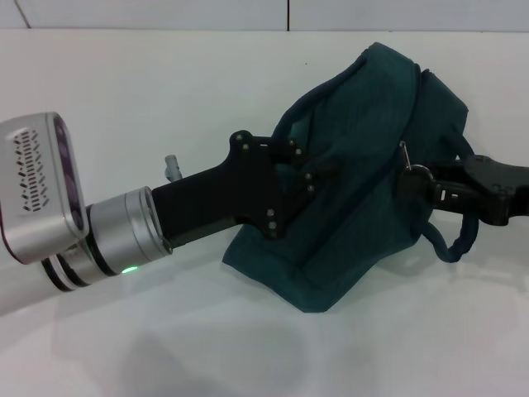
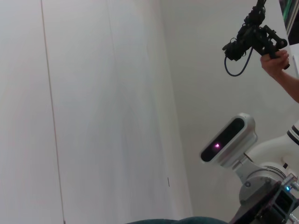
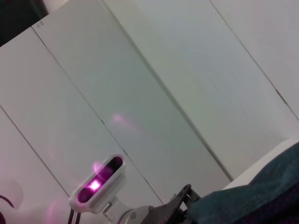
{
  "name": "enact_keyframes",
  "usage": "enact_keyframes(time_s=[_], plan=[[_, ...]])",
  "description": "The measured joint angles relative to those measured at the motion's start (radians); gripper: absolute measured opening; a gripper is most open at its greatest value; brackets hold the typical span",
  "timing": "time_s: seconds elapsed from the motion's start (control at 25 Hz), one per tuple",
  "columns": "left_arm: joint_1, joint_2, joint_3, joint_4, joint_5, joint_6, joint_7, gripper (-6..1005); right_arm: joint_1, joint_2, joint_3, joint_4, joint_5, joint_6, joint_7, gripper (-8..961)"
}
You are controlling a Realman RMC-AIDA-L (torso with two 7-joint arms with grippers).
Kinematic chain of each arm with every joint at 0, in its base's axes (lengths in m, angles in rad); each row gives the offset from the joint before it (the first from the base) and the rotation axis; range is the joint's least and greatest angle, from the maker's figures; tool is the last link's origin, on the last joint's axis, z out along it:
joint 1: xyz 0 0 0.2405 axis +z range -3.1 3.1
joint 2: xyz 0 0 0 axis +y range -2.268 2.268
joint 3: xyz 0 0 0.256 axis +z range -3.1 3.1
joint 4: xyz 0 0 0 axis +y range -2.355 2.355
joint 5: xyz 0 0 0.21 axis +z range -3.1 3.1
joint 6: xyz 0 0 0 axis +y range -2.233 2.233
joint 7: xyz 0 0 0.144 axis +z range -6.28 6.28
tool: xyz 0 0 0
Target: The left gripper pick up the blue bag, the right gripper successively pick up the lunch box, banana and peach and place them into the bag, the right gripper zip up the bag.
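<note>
The blue bag [image 1: 364,174] sits lifted mid-surface, the left pincer [image 1: 307,172] clamped on its left edge. The right pincer [image 1: 413,180] is at the zipper pull [image 1: 404,154]. No food shows outside, so packing looks finished; zipping remains.

Matt woven cloth bag [image 1: 364,174], small metal zip ring [image 1: 404,155], matt black plastic grippers, smooth white table [image 1: 165,83].

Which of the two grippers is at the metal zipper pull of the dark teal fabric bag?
The right gripper, at the metal zipper pull of the dark teal fabric bag; the left gripper grips fabric at the bag's other side.
</note>
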Motion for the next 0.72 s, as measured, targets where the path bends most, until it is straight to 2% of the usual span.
enact_keyframes(time_s=[0.4,0.72], plan=[[0.002,0.000,0.000,0.000,-0.001,0.003,0.000,91,-0.015,-0.014,0.005,-0.002,0.003,0.009,-0.007,273],[0.002,0.000,0.000,0.000,-0.001,0.004,0.000,81,-0.032,-0.012,0.041,-0.002,0.000,0.024,-0.075,211]])
